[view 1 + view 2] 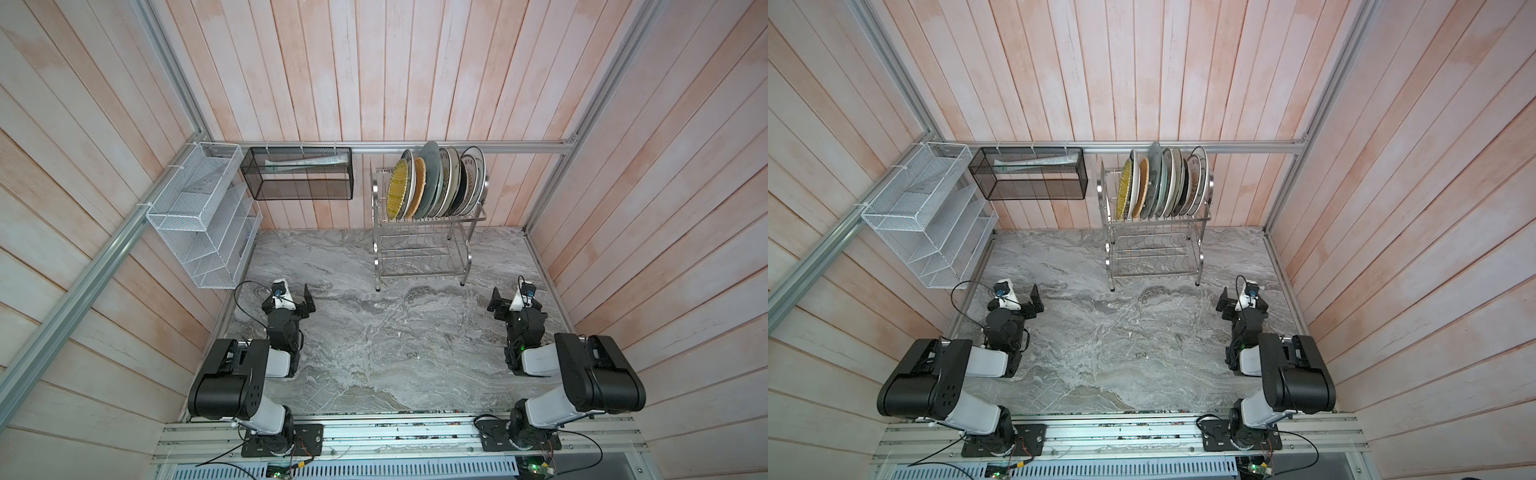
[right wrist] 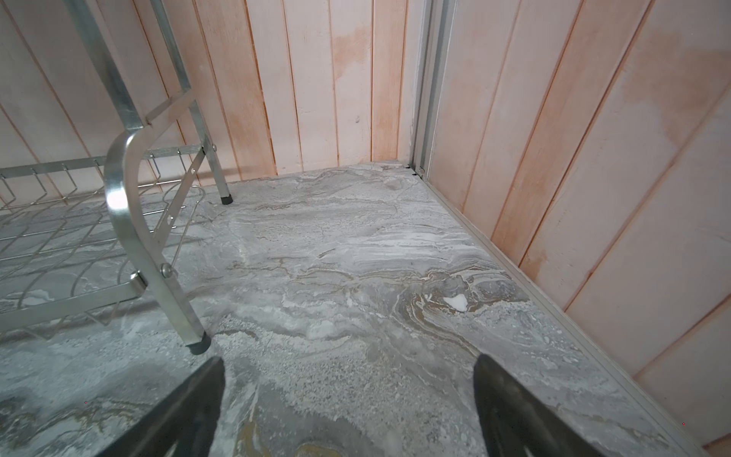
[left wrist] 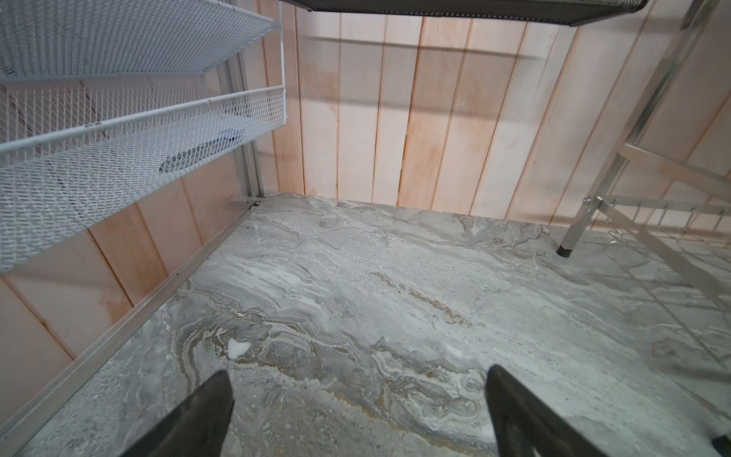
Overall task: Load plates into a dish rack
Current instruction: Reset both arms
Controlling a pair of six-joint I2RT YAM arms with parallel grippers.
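Currently, the plates (image 1: 436, 185) are standing on edge in a tight row in the upper tier of the dish rack (image 1: 420, 249). They are leaning slightly, with the yellow woven-look plate (image 1: 397, 189) at one end and a white patterned plate (image 1: 471, 174) at the other. The dish rack is sitting at the far edge of the grey marble table (image 1: 374, 340), against the plank wall. Beside it a black mesh basket (image 1: 297, 178) is hanging on that wall, and a white mesh organiser (image 1: 199, 224) is hanging on the side wall. Well apart from the rack, the left gripper (image 3: 358, 378) and the right gripper (image 2: 350, 364) are hovering low over the table, each spreading its jaws wide and holding nothing.
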